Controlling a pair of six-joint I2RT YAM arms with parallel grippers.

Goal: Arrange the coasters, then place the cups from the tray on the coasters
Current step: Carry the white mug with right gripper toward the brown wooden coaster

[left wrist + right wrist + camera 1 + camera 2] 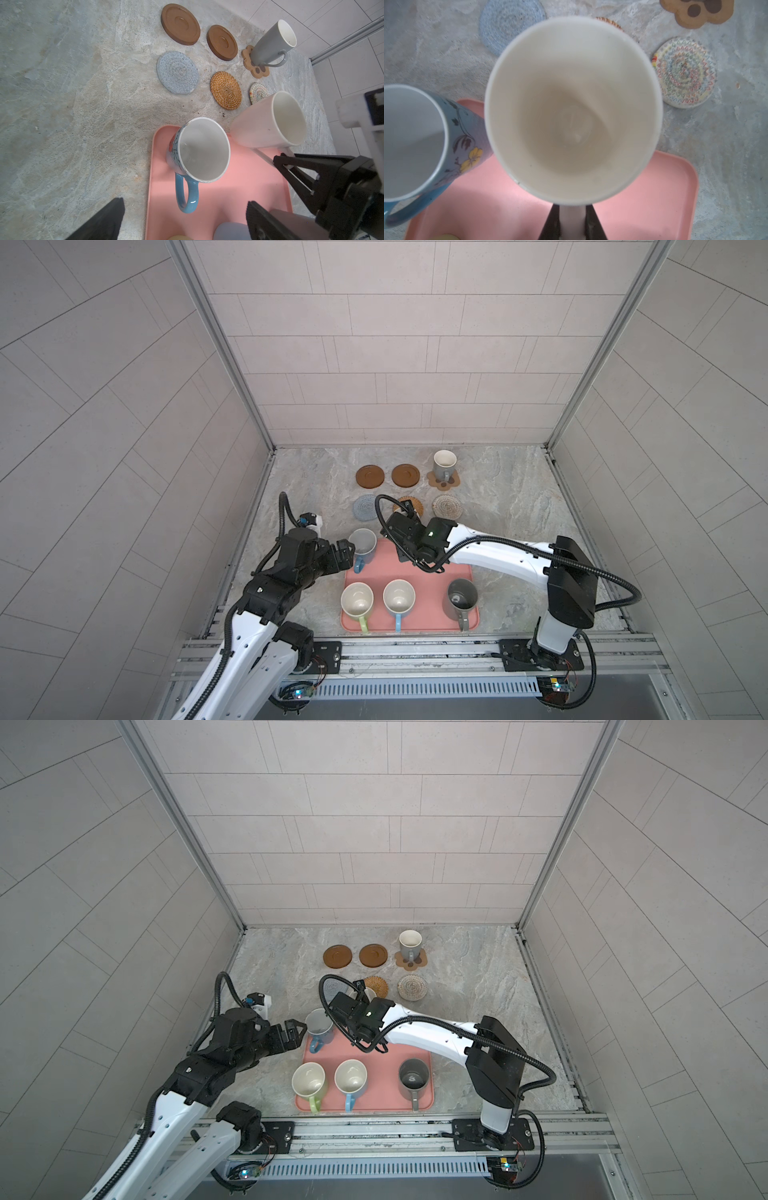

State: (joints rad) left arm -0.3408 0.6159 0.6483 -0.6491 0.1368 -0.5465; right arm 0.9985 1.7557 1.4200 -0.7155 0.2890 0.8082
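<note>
My right gripper is shut on the handle of the pale pink cup and holds it above the tray's far edge, in front of the golden rattan coaster. The left gripper stands open just left of the blue cup, whose handle lies in line with its spread fingers. A yellow-green cup, a light blue cup and a dark grey cup stand on the tray. The grey cup sits on the paw coaster.
Two brown disc coasters lie in the back row. The grey-blue crochet coaster and the beige woven coaster flank the rattan one. Tiled walls close in the marble table on three sides; a metal rail runs along the front.
</note>
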